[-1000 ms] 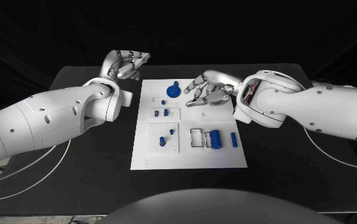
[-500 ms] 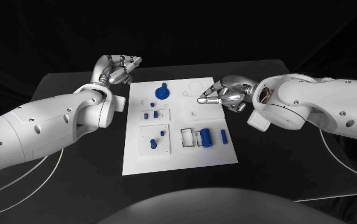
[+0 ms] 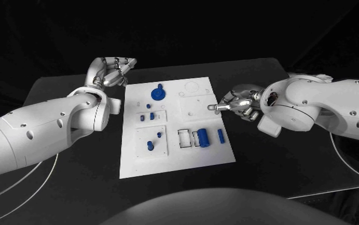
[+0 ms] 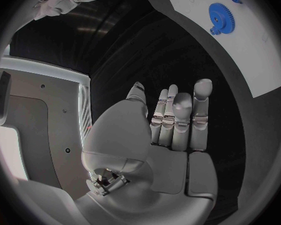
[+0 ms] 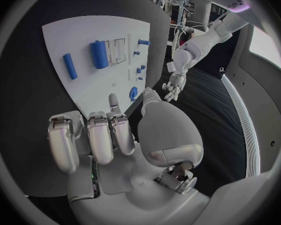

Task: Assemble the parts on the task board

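Note:
The white task board (image 3: 176, 155) lies in the middle of the black table. A blue gear (image 3: 157, 92) sits near its far left corner, and a blue cylinder (image 3: 202, 137) and a blue bar (image 3: 221, 136) lie at its right. Several small blue pieces (image 3: 152, 116) stand in the left-hand plates. My left hand (image 3: 112, 72) hovers off the far left corner with straight fingers (image 4: 202, 110), holding nothing. My right hand (image 3: 239, 104) sits just off the board's right edge. Its index finger points toward the board and the other fingers (image 5: 90, 135) are curled in, with nothing in them. The right wrist view shows the cylinder (image 5: 98, 54) and bar (image 5: 70, 66).
Bare black table (image 3: 284, 157) surrounds the board on all sides. Cables (image 3: 22, 178) trail on the table at the near left. My left arm (image 5: 200, 42) reaches across beyond the board in the right wrist view.
The camera has shifted. My right hand has drawn back from above the board's far right part to just off its right edge. The left hand stays by the far left corner.

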Tool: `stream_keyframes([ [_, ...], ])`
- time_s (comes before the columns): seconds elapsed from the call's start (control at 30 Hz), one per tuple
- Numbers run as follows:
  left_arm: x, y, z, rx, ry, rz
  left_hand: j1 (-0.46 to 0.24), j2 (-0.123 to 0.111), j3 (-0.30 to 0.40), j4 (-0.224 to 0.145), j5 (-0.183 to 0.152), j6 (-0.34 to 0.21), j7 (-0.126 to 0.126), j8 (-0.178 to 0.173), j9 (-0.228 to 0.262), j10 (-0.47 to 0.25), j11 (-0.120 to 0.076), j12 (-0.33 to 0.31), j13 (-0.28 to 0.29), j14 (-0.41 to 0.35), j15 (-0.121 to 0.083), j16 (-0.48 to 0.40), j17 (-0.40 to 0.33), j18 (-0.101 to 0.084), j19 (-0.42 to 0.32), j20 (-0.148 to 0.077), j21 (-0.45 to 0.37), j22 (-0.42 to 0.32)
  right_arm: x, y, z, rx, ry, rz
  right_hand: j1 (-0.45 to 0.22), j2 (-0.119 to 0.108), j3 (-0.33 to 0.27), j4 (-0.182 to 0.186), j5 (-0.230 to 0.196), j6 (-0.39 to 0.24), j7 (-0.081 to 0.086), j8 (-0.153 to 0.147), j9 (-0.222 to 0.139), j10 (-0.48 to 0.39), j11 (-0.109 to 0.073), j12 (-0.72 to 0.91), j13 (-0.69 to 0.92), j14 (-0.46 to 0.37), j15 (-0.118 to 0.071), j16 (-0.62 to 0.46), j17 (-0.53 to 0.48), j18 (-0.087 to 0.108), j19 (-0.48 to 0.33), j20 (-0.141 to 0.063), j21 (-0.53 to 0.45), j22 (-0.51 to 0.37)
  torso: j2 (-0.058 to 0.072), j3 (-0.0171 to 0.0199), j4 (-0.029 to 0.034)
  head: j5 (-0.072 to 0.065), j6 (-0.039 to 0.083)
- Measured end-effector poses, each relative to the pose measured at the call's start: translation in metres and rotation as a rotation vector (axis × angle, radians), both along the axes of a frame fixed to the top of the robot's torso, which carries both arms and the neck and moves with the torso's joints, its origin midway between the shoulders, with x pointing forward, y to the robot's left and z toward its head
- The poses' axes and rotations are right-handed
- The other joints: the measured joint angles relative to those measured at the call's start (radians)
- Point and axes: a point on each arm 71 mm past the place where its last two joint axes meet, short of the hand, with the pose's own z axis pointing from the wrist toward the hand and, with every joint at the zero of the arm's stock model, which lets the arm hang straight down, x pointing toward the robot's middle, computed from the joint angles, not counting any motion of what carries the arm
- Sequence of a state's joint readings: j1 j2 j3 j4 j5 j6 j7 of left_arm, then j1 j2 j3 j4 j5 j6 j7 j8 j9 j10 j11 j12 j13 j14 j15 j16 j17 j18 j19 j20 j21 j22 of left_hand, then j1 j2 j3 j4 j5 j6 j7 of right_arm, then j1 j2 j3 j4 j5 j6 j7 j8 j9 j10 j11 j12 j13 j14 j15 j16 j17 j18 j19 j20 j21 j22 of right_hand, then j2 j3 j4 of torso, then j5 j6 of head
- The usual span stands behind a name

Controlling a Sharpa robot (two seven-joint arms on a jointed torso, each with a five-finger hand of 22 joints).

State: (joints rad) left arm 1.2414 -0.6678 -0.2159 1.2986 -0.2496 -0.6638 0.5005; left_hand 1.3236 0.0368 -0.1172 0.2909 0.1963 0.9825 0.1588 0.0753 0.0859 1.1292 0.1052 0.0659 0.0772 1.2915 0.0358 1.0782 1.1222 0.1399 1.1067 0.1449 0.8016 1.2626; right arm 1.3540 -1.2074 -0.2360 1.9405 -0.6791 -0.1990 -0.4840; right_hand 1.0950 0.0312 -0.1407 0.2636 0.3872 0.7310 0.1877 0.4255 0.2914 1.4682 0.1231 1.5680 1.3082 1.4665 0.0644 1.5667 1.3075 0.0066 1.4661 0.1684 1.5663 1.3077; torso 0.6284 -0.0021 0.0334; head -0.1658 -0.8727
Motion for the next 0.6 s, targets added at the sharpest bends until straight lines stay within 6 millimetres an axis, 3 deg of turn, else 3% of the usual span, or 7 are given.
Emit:
stream_keyframes([
  [0.2, 0.000, 0.000, -0.001, 0.000, 0.001, 0.000, 0.000, 0.000, 0.000, 0.000, 0.000, 0.000, 0.000, 0.000, 0.000, 0.000, 0.000, 0.000, 0.000, 0.000, 0.000, 0.000, 0.000, 0.000, 0.000, 0.000, 0.000, 0.000, -0.003, 0.002, -0.010, -0.036, 0.067, -0.005, -0.003, 0.003, 0.019, -0.022, -0.019, -0.007, 0.004, 0.000, 0.019, 0.000, 0.000, 0.000, 0.000, 0.000, -0.011, 0.000, 0.000, 0.000, 0.000, -0.001, 0.000, 0.000, 0.000, 0.0007, 0.0008, -0.001, 0.000],
  [0.43, 0.000, 0.000, -0.002, 0.001, 0.004, -0.001, 0.000, 0.000, 0.000, 0.000, 0.000, 0.000, 0.000, 0.000, 0.000, 0.000, 0.000, 0.000, 0.000, 0.000, 0.000, 0.000, 0.000, 0.000, 0.000, 0.000, 0.000, 0.000, -0.006, 0.008, -0.027, -0.052, 0.152, -0.006, 0.012, 0.004, 0.049, -0.055, -0.015, -0.086, -0.005, 0.016, 0.063, 0.000, 0.000, 0.000, 0.000, 0.000, -0.011, 0.000, 0.000, 0.000, 0.000, -0.008, 0.000, 0.000, -0.001, 0.0004, 0.0009, 0.002, 0.000],
  [0.6, 0.000, 0.002, -0.002, 0.001, 0.005, 0.001, 0.000, 0.000, 0.000, 0.000, 0.000, 0.000, 0.000, 0.000, 0.000, 0.000, 0.000, 0.000, 0.000, 0.000, 0.000, 0.000, -0.001, 0.000, 0.000, 0.000, 0.000, 0.000, -0.009, 0.013, -0.037, -0.053, 0.212, -0.007, 0.012, 0.004, 0.063, -0.068, -0.015, -0.110, -0.010, 0.023, 0.081, 0.000, 0.000, 0.000, 0.000, 0.000, -0.011, 0.000, 0.000, 0.000, 0.000, -0.008, 0.000, 0.000, -0.001, -0.0007, 0.0014, 0.002, 0.000],
])
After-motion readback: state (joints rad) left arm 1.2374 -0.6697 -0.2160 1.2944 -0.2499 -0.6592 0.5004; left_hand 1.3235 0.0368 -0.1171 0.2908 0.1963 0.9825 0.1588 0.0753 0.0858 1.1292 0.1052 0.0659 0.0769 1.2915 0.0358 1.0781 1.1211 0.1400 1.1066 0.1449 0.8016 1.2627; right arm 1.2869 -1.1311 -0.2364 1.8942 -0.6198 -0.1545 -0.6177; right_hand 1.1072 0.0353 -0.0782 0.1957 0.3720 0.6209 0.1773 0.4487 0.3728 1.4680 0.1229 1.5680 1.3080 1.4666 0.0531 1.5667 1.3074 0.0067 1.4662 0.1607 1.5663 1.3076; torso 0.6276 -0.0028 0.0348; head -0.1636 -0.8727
